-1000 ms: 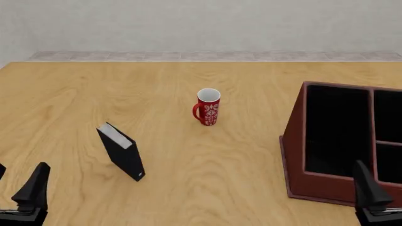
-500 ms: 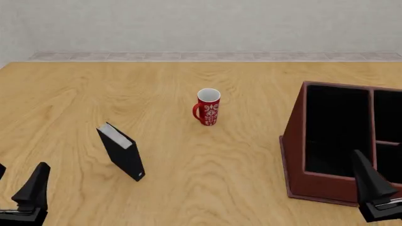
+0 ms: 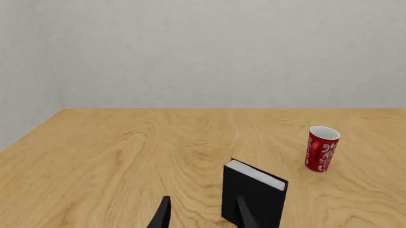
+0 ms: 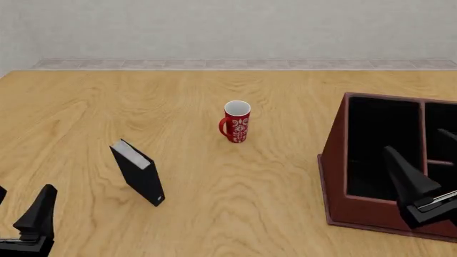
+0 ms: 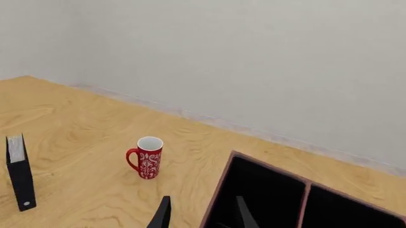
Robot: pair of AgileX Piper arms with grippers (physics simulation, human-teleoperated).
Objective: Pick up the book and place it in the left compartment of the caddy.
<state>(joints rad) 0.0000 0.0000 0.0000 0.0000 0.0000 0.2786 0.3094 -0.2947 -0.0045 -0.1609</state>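
The thin black book [image 4: 137,172] stands upright on the wooden table at the left, white page edges up; it also shows in both wrist views [image 3: 254,194] [image 5: 19,171]. At the right stands the dark red-brown caddy [image 4: 332,155] [image 5: 220,192], and its long black-lined left compartment [image 4: 378,144] [image 5: 260,197] holds nothing that I can see. My left gripper [image 4: 18,209] [image 3: 203,216] is open, low at the near left, short of the book. My right gripper [image 4: 428,160] [image 5: 203,216] is open above the caddy's near end, holding nothing.
A red patterned mug [image 4: 237,121] [image 3: 322,148] [image 5: 148,157] stands upright mid-table, between book and caddy. The caddy has smaller divided sections [image 4: 441,131] on its right side. A pale wall [image 4: 228,27] closes off the table's far edge.
My right gripper has risen and moved forward and left, so it now hangs over the caddy's near end. Left gripper, book, mug and caddy have stayed put.
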